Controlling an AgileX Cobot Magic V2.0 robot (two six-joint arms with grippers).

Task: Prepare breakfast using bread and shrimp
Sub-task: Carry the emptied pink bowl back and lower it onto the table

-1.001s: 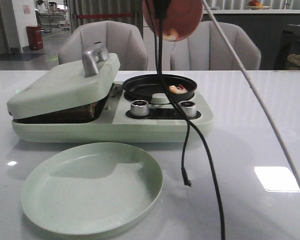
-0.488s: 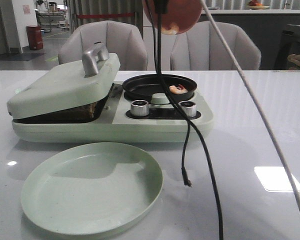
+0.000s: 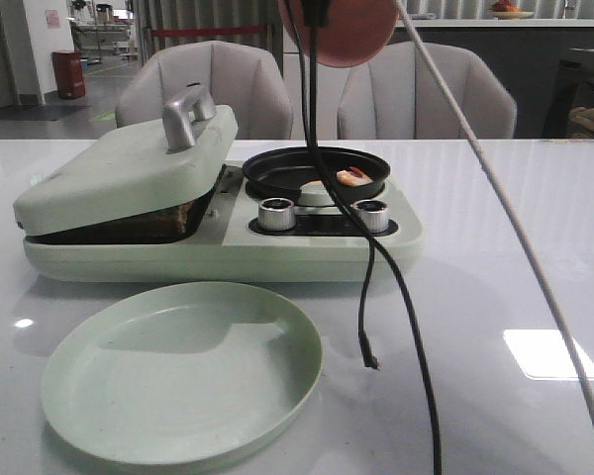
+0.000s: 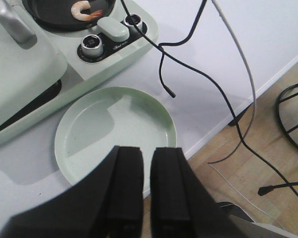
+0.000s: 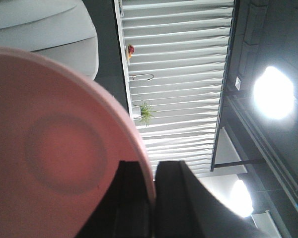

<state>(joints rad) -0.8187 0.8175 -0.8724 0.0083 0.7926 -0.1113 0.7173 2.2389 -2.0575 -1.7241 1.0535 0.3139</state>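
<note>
The second shrimp, visible on the tilted pink plate [image 3: 339, 30] in the two earlier front views, is no longer on it; the front view now shows pale pieces lying together in the black pan [image 3: 315, 170], so the shrimp [image 3: 352, 177] transfer appears complete and heating can follow. Left of the pan, the bread [image 3: 183, 214] shows only as a dark crust edge in the gap under the green lid [image 3: 129, 168] of the breakfast maker [image 3: 218, 252], the lid resting tilted, not fully down. In front of the pan, the empty green plate [image 3: 183, 371] lies on the surface [image 3: 515, 257]. The left gripper [image 4: 145, 163] hovers over that plate's near rim, its jaws nearly together and holding nothing. In the left wrist view one shrimp is curled into a C, its orange tail end pointing toward the pan's pale green handle [image 4: 112, 28]; its long axis lies roughly across the pan. Above the pan, the right gripper [image 5: 150, 191] has its jaws clamped on the pink plate's rim, the plate tipped steeply
</note>
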